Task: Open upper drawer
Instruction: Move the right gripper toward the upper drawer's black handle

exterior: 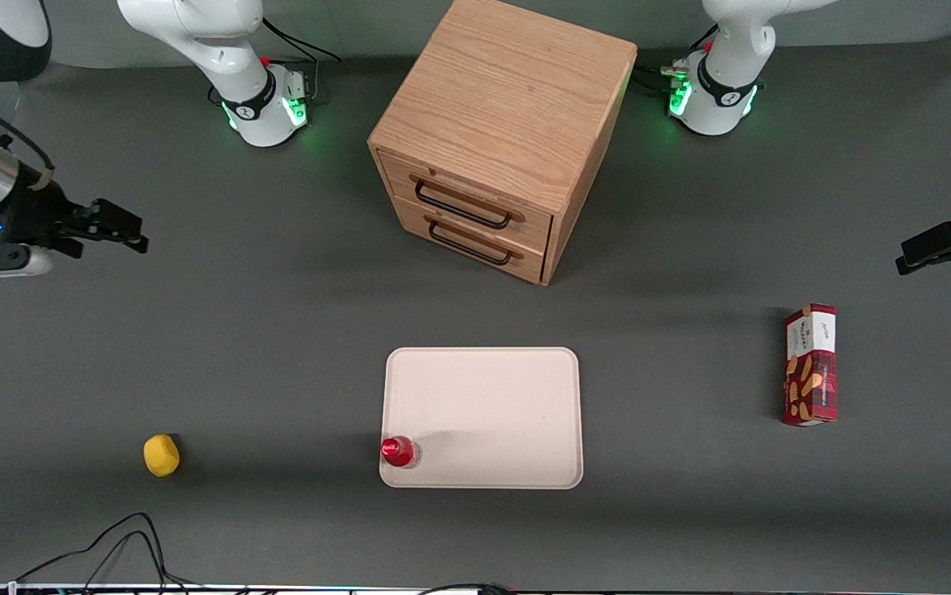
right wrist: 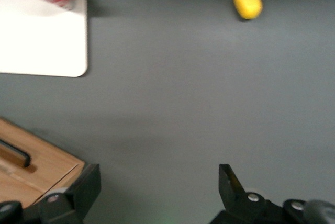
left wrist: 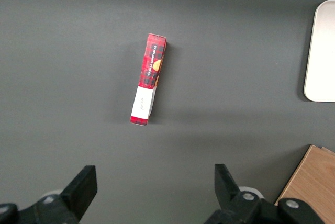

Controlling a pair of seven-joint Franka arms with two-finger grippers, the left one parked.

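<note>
At upper centre of the front view, the upper drawer point(exterior: 465, 197) sits shut in a light-oak cabinet point(exterior: 508, 99), its black wire handle point(exterior: 460, 207) lying along the front, with the lower drawer point(exterior: 475, 240) and its own handle just beneath. A dark grey mat point(exterior: 277, 330) covers the whole table. Nearer the front camera lies a pale tray point(exterior: 516, 413) with a red can point(exterior: 399, 451) standing in one corner. A yellow lemon point(exterior: 161, 455) rests toward the working arm's end, a red snack box point(exterior: 810, 364) toward the parked arm's end. At the left edge of the frame the gripper point(exterior: 124, 227) hangs above bare mat, well apart from the cabinet, its fingers point(right wrist: 86, 187) spread wide with nothing between them. Most of the arm is cut off by the frame edge; the wrist view catches only a corner of the cabinet.
</note>
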